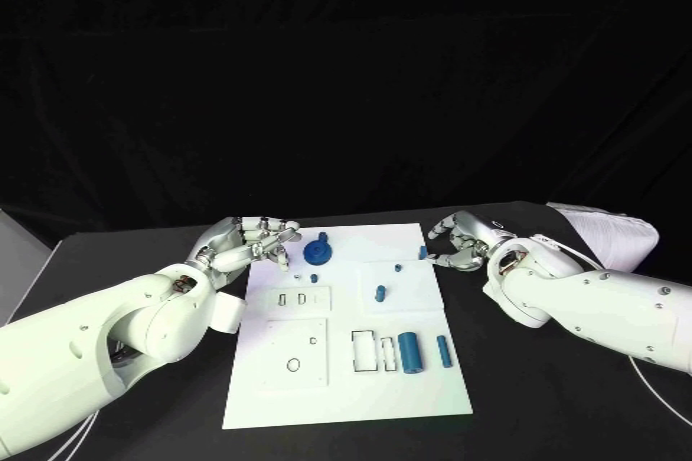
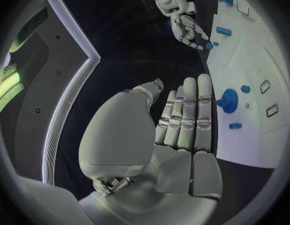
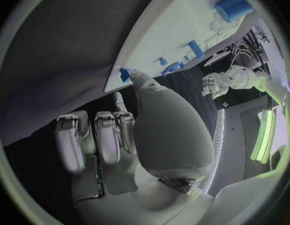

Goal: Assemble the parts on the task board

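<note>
Parts lie on the task board [image 1: 274, 401]; round blue part [image 1: 317, 251] just beside the left hand [image 1: 248, 243], fingers loosely together, empty; right hand [image 1: 459, 243] is beside a small blue part [image 1: 423, 252] at the far edge.

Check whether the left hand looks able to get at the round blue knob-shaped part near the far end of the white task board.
Probably yes. The left hand sits at the white task board's edge beside the round blue knob-shaped part, holding nothing, and nothing lies between them.
</note>
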